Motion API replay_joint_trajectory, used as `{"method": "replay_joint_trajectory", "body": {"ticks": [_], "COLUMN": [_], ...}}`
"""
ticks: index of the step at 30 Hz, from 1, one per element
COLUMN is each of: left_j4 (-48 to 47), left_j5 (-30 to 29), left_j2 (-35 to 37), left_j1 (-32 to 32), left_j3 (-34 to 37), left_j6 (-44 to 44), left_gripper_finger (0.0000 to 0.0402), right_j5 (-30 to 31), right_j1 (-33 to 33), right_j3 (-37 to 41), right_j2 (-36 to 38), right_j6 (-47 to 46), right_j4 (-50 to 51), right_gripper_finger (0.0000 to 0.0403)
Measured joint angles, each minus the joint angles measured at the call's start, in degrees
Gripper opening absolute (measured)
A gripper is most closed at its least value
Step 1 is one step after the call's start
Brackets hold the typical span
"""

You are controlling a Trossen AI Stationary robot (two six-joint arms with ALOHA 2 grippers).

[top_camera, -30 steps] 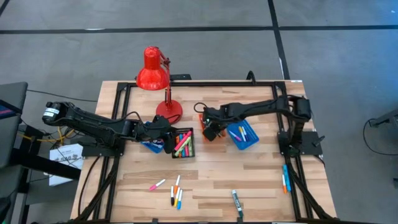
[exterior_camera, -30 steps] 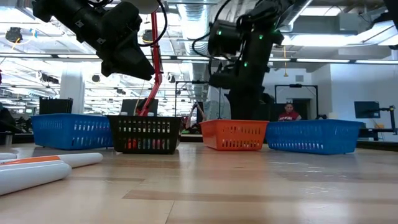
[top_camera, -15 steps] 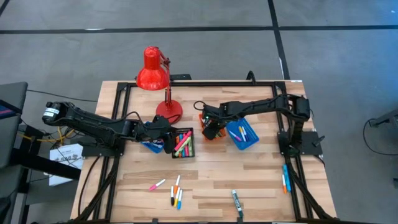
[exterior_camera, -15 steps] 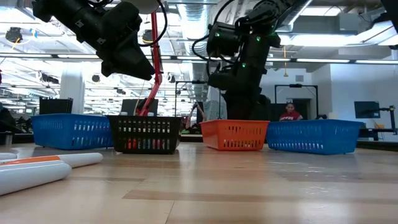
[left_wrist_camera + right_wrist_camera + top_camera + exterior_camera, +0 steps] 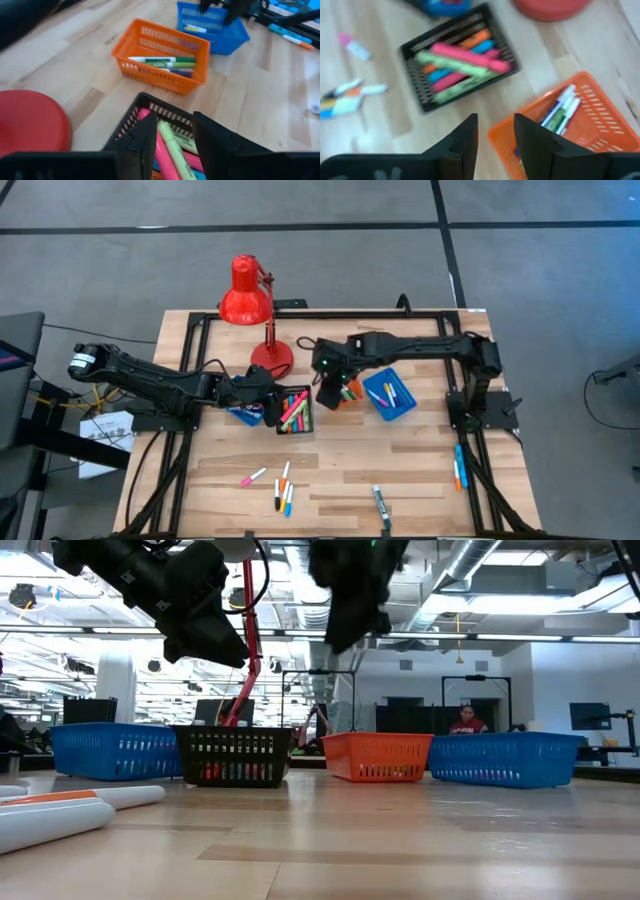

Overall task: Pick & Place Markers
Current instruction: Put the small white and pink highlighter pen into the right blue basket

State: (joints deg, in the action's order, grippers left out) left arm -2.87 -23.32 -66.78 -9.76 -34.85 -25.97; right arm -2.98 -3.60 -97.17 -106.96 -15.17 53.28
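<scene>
Where wood grain shows, mesh orange tray (rectangular), thin markers

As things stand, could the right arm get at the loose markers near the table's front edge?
Probably yes: the right pincer is empty above the orange tray, and bare table separates it from the loose markers.

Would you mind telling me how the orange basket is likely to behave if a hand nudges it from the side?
The orange basket has thin lattice walls and holds only a few markers, so it is probably light and would likely slide on the smooth wooden table rather than resist. It sits low and wide, so tipping seems unlikely. The walls may flex slightly under a push.
</scene>
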Motion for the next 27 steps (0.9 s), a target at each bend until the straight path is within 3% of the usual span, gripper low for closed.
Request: {"method": "replay_joint_trajectory", "body": {"ticks": [3, 6, 11, 14, 22, 27], "left_j4": [-0.05, -0.28, -1.69, -2.59, -2.72, -7.27], "left_j5": [3.99, 9.33, 9.39, 8.75, 8.39, 10.26], "left_j2": [0.13, 1.48, 5.35, 6.87, 7.56, 5.87], "left_j1": [-0.57, -1.96, -5.90, -9.82, -23.21, -27.64], "left_j3": [0.00, 0.00, 0.00, 0.00, 0.00, -0.02], "left_j6": [0.01, 0.01, -3.60, -5.28, -21.56, -30.42], "left_gripper_finger": [0.0121, 0.0121, 0.0121, 0.0121, 0.0106, 0.0097], "right_j5": [0.84, 6.22, 15.15, 18.03, 14.51, 11.13], "right_j1": [2.23, 4.74, 9.79, 12.59, 12.22, 10.09], "right_j3": [0.40, 3.83, 13.80, 22.76, 50.03, 57.84], "right_j2": [1.97, 5.06, 12.97, 18.93, 32.65, 35.62], "right_j6": [2.37, 0.99, -4.20, -6.14, -7.09, -1.77], "right_j4": [0.51, 2.17, -0.31, -6.85, -37.70, -51.86], "right_gripper_finger": [0.0118, 0.0118, 0.0118, 0.0118, 0.0118, 0.0118]}}
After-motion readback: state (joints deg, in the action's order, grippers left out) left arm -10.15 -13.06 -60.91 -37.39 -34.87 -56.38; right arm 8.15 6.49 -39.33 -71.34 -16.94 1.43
